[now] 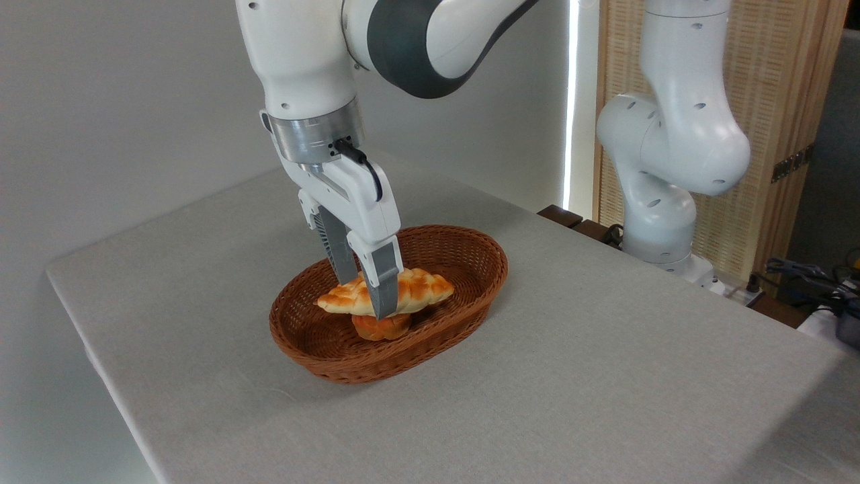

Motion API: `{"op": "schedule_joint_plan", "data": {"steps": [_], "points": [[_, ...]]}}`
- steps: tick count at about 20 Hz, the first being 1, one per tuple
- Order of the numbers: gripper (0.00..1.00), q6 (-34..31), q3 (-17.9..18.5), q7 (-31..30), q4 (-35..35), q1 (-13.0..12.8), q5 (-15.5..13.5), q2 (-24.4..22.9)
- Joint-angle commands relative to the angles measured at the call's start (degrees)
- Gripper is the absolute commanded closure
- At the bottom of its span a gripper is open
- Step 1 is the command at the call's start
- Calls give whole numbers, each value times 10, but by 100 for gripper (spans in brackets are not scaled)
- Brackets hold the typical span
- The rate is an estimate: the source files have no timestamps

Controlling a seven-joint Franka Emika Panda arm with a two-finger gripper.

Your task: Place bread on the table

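My gripper [368, 290] is open around the bread [396, 292], fingers straddling its middle, front and back. Bread: long braided loaf, pointed ends, pale yellow with golden-brown patches. It sits over the basket [463, 255], above an orange bun [381, 326]. Table [605, 376] is grey.

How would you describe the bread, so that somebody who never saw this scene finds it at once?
Find the brown oval wicker basket in the middle of the grey table. Inside it, the bread is the long braided loaf with pointed ends, with the gripper around its middle. It is pale yellow with golden patches, unlike the small round orange bun just under it.
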Motion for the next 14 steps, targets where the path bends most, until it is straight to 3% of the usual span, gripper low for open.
{"op": "schedule_joint_plan", "data": {"steps": [1, 14], "points": [[0, 33, 5, 1, -30, -8, -5, -20], [0, 73, 5, 1, -64, -21, -4, -33]]}}
